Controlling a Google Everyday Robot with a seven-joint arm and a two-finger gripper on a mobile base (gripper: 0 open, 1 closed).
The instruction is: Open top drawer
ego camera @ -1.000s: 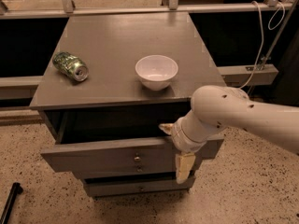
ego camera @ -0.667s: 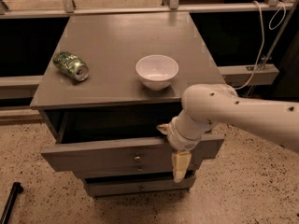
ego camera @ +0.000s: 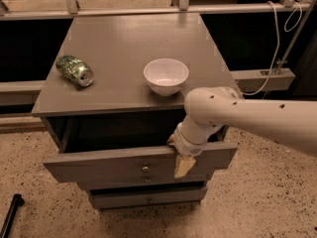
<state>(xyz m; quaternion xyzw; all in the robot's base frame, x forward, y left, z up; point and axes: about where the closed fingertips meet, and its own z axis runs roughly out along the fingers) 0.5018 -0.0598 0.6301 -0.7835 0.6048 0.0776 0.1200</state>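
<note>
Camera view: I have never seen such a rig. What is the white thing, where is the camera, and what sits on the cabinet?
One camera looks down from above at a grey wooden cabinet. The white tube from the right is a robot arm; its gripper is the pale end piece at the front edge of the wide grey top drawer, right of its small round metal knob. That drawer stands partly pulled out. On top lie a crushed green can on its side and a round white bowl. Whether the gripper clamps the drawer cannot be told.
</note>
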